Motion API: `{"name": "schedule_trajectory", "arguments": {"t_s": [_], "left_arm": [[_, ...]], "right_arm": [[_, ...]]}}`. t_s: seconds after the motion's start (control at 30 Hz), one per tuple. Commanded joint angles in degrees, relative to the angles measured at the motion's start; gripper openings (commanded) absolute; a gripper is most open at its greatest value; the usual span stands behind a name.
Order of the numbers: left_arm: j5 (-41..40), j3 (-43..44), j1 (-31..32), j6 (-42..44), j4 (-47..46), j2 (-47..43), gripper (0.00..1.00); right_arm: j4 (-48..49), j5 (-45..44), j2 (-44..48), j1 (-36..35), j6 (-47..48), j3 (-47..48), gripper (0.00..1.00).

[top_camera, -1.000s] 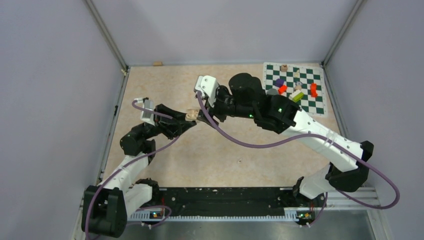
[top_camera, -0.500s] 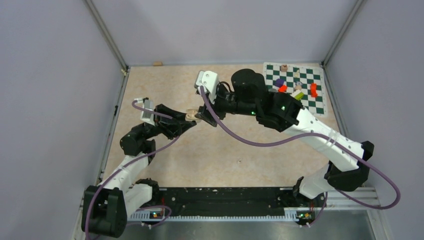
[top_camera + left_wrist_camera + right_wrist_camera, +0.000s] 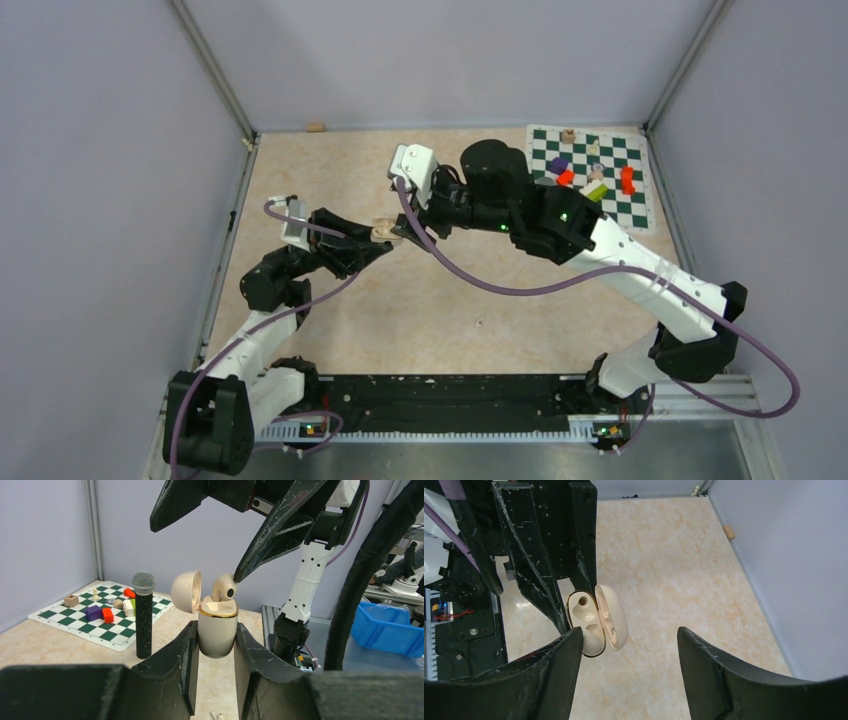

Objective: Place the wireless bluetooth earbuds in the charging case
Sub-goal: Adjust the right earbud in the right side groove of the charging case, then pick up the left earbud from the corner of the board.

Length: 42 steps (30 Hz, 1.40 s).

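My left gripper (image 3: 216,630) is shut on the cream charging case (image 3: 217,632), which has a gold rim, and holds it upright above the table with its lid (image 3: 186,591) open. A whitish earbud (image 3: 223,588) stands in the case, sticking up above the rim. My right gripper (image 3: 630,635) is part open above the case, and one fingertip (image 3: 240,574) touches the earbud's top. The right wrist view shows the case (image 3: 589,625) from above, beside my left finger. A second whitish earbud (image 3: 216,714) lies on the table below. In the top view the two grippers meet at the case (image 3: 381,230). No black earbuds show.
A green-and-white chequered mat (image 3: 620,205) with coloured blocks lies at the back right. A black microphone (image 3: 143,615) stands at its near edge. A small wooden block (image 3: 316,127) sits by the back wall. A blue bin (image 3: 385,630) lies beyond the table.
My right wrist has risen slightly over the case. The left gripper and the case have not moved.
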State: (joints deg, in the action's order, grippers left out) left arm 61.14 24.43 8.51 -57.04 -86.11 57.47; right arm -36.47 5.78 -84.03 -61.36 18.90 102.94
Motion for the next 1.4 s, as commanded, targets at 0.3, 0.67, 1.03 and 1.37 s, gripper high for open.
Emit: {"name": "schedule_trajectory", "arguments": {"t_s": [0.3,0.67,1.03,1.37], "left_arm": [[0.0,0.3,0.0,0.1,-2.4,-1.1,0.00],[0.5,0.4,0.1,1.1,-1.8,-0.9,0.00],[7.6,0.8,0.3,9.5,2.7,-3.2,0.00],[8.7,2.4,0.1,16.7,11.3,-3.3,0.00]], "right_arm": [[2.6,-3.5,0.7,0.3,1.2,0.1,0.68],[1.0,1.2,1.3,0.3,2.1,-1.6,0.68],[0.8,-1.0,15.0,2.7,10.7,-15.3,0.82],[6.7,6.2,28.5,15.8,16.0,-46.3,0.89]]}}
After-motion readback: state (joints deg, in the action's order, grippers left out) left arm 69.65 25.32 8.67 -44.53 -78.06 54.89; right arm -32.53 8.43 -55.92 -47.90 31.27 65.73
